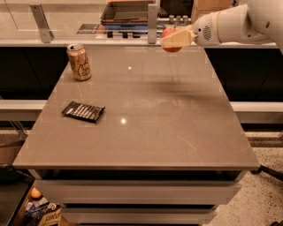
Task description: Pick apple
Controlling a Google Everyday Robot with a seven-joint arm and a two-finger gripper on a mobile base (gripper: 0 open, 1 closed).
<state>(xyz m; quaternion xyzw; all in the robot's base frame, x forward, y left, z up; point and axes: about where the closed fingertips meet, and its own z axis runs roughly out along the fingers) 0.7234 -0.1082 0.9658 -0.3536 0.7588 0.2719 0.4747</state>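
The red-orange apple point(168, 33) is held in the air above the far right part of the grey table point(146, 110). My gripper point(173, 39) comes in from the right on a white arm and is shut on the apple, with a cream finger point(177, 39) across its front. The apple is well above the tabletop, and its shadow falls on the table below. Most of the apple is hidden by the fingers.
A gold-tan soda can point(79, 62) stands at the far left of the table. A dark snack packet point(83, 111) lies at the left middle. A counter with a tray point(126, 11) runs behind the table. A small orange fruit point(36, 193) sits low at the bottom left.
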